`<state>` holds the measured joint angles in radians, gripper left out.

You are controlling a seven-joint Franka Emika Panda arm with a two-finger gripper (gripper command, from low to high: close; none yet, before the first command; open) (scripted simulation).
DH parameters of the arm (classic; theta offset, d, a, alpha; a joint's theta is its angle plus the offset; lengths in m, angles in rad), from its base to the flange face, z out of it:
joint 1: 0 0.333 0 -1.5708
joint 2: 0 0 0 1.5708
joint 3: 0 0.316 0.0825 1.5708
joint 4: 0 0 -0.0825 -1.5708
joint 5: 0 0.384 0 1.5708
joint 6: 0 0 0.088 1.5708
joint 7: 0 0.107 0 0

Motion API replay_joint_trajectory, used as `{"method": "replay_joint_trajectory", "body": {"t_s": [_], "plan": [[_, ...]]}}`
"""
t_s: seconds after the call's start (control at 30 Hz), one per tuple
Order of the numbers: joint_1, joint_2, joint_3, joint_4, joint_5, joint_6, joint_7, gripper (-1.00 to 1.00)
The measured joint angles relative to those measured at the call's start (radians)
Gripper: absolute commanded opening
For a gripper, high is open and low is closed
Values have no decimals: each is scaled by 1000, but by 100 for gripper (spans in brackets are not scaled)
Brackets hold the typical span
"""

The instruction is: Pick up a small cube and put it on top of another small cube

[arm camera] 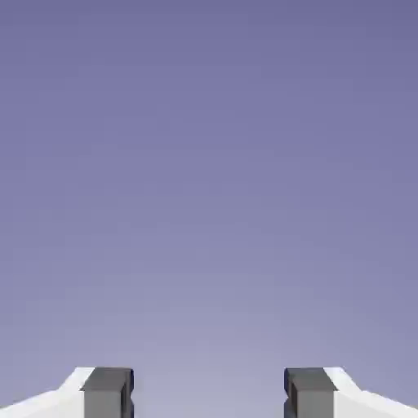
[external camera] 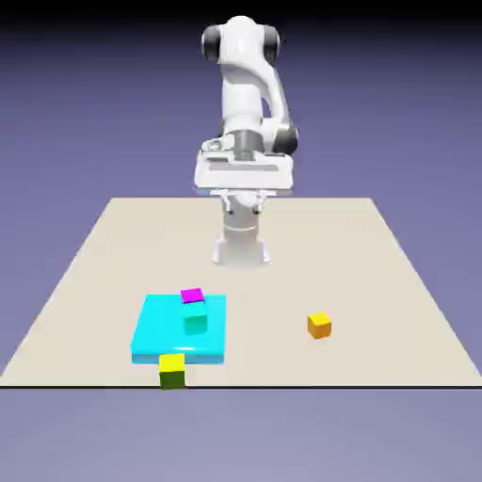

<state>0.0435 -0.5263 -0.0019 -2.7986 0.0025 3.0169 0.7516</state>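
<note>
"What are you seeing in the exterior view?"

"The white arm [external camera: 243,94] is standing over the far part of the tabletop [external camera: 273,282], and its jaws are hanging high above the surface. The orange cube [external camera: 319,326] is resting on the tabletop toward the exterior view's right, well apart from the cyan slab [external camera: 155,325]."

"And what is going on around that slab?"

"It is lying flat toward the exterior view's left. A small teal block [external camera: 195,311] is showing against it, and a magenta cube [external camera: 192,296] is showing just above that block in the picture. I am not managing to tell whether one is sitting on the other or standing behind it. A yellow cube [external camera: 172,371] is sitting near the tabletop's front edge, on the side of the slab facing the camera."

"Is the hand view showing any of those?"

"It is giving me something else: the blue-violet backdrop [arm camera: 209,204] is filling nearly all of it. The grey fingertips [arm camera: 108,392] are poking in along the bottom, one on each side."

"How are the jaws standing, then?"

"They are standing wide, with plain backdrop showing between them. The hand view is making that gap clear; the exterior view is showing them small, but it is the one placing the cubes."
</note>
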Motion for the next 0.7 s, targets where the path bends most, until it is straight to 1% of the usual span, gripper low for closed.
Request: {"method": "replay_joint_trajectory", "body": {"t_s": [0.63, 0.7], "plan": [[492, 683, -29, 178, 39, -315, 165, 0], [490, 719, -25, 183, 42, -284, 162, 0]]}}
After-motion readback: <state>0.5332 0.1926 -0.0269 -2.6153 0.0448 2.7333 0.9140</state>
